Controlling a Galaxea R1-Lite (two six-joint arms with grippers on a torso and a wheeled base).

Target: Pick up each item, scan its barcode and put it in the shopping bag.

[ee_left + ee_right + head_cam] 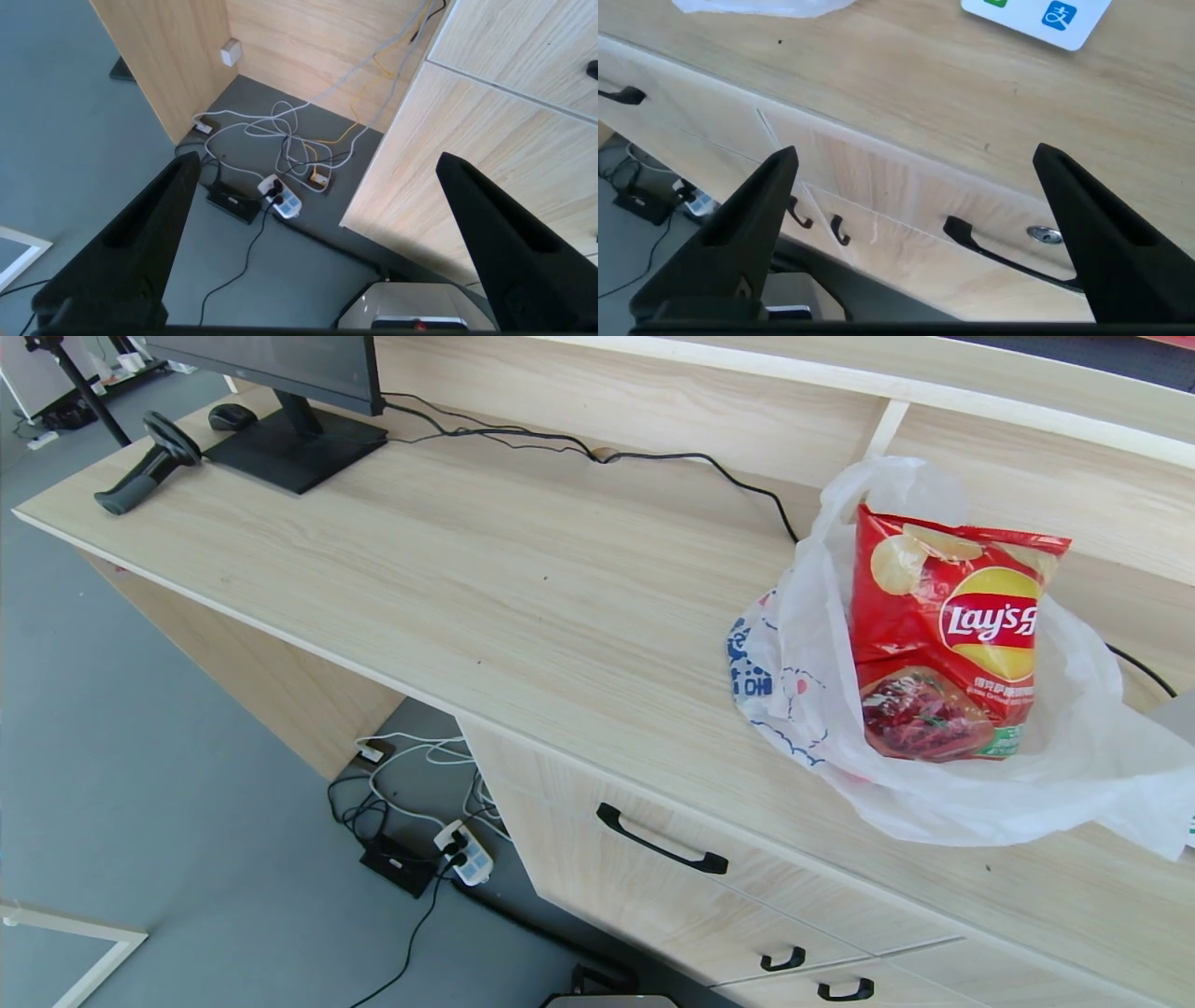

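Note:
A red bag of chips (pixel 952 635) stands upright inside the white plastic shopping bag (pixel 934 803) on the right part of the wooden counter (pixel 485 597). A black handheld barcode scanner (pixel 149 467) lies at the counter's far left corner. My left gripper (pixel 318 163) is open and holds nothing; it hangs low beside the counter, over the grey floor and its cables. My right gripper (pixel 913 154) is open too, with nothing in it, over the counter's front edge and the drawers. A corner of the shopping bag (pixel 757 6) shows beyond it.
A monitor stand (pixel 294 443) and a mouse (pixel 231 417) sit at the back left, and a black cable (pixel 597 455) runs along the back. Drawers with black handles (pixel 661 840) are below. A power strip (pixel 280 198) lies among floor cables. A white card (pixel 1036 19) lies on the counter.

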